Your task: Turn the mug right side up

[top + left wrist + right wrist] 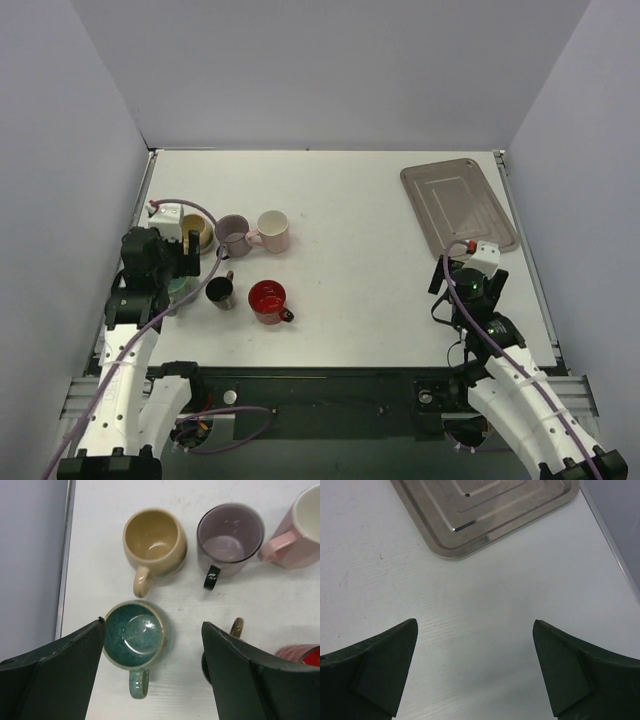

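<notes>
Both left gripper (152,625) and right gripper (474,622) are spread wide, empty. Green mug (134,634) is judged upright already; left gripper is lifted clear.

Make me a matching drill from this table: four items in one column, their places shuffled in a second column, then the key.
Items
1. teal-green glazed ceramic mug
2. flat rectangular steel tray
3. glossy red ceramic mug
4. pale pink ceramic mug

Places
A. alone at the far right of the white table
B. just right of the purple mug
C. below the open jaws of the left gripper
D. just right of the small dark brown mug

Pairs: 1-C, 2-A, 3-D, 4-B
</notes>
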Motion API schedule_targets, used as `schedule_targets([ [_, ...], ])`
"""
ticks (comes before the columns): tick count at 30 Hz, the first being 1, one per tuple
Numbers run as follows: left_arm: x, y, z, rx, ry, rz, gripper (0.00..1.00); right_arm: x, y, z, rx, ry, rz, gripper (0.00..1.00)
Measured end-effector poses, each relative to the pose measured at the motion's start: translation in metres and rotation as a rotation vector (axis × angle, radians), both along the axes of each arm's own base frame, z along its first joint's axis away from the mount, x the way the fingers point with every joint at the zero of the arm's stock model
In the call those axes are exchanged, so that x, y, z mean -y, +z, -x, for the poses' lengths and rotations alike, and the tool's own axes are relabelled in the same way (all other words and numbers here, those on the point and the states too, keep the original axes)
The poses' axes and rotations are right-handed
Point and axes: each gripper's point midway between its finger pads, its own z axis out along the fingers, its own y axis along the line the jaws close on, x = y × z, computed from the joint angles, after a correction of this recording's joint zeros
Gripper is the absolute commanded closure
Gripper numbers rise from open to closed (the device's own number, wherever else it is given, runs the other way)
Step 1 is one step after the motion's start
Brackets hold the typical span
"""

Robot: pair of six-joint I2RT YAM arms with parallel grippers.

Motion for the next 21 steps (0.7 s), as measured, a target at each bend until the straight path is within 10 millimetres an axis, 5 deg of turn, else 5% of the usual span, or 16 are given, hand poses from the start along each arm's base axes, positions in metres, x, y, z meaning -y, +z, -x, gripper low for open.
schedule_targets([
  [4,-0.027,-0.045,0.013,-0.020,0.123,0.016,0.12,0.009,-0.007,0.005,0.031,-0.018,0.038,0.07],
  [8,-0.034,-0.064,0.017,0.014,0.208,0.055,0.12,0.009,0.001,0.002,0.089,-0.016,0.029,0.07],
  [21,-0.044,-0.053,0.011,0.119,0.285,0.093,0.13,0.001,-0.004,-0.005,0.113,0.011,-0.005,0.07],
])
